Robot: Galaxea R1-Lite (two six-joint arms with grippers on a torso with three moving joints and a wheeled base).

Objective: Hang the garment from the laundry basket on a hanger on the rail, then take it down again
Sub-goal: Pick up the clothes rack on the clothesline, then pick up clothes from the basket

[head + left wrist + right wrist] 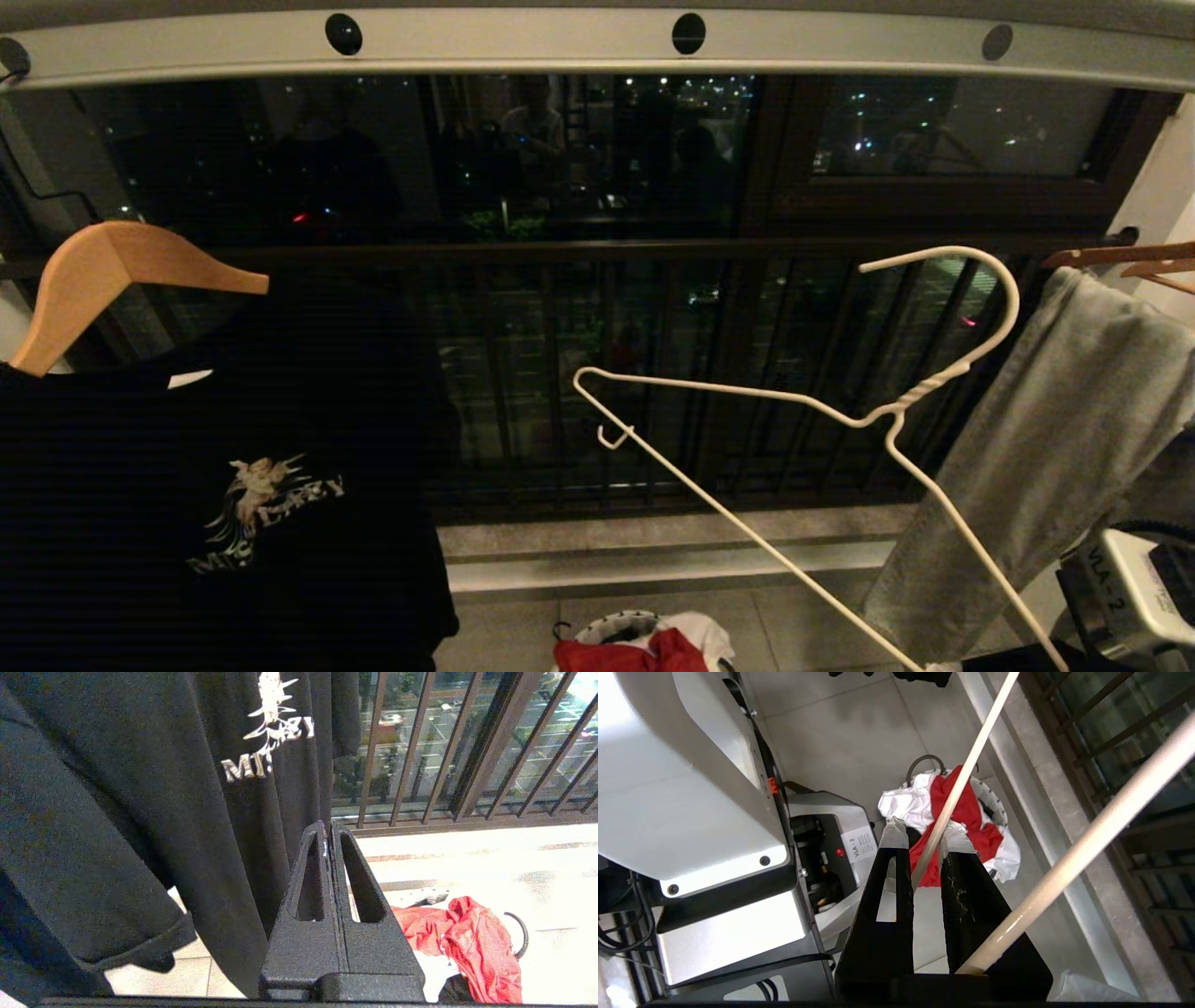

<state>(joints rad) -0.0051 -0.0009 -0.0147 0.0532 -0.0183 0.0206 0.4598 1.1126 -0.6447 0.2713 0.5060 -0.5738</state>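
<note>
Head view: black T-shirt (224,504) left, grey cloth (1036,467) right.

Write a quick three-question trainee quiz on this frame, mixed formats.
1. True or false: the white wire hanger hangs hooked on the rail.
2. Which hand grips the hanger? A) left hand B) right hand C) neither
3. Fill in: the red T-shirt lies in the ____.

Key:
1. False; it is tilted in the air below the rail, its hook free.
2. B; the left hand is shut and empty, beside the black T-shirt.
3. Laundry basket.
</note>
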